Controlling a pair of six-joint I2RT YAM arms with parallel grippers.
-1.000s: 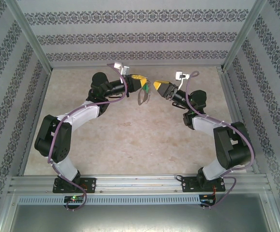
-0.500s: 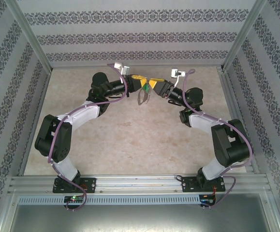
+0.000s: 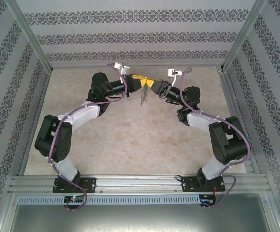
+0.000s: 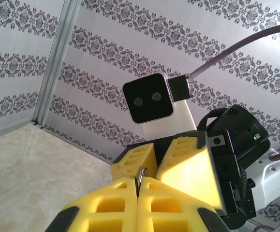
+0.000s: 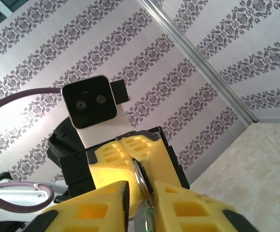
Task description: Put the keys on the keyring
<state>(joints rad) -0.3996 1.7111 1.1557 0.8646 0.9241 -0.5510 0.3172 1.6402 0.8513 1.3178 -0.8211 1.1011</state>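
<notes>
High over the back of the table my two grippers meet tip to tip. My left gripper is shut on the rim of the keyring, a thin grey loop hanging below with its jagged fringe. My right gripper has closed in from the other side. Its yellow fingers are closing around the keyring and a small key with a green head. A thin gap still shows beside the near pad.
The beige table lies well below both grippers. Patterned walls and metal posts close the back and sides. Each wrist camera faces the other at close range.
My right arm swung left until its fingers met the left gripper, and its jaws narrowed around the ring and key. The keyring now hangs straighter. The left arm stayed put.
</notes>
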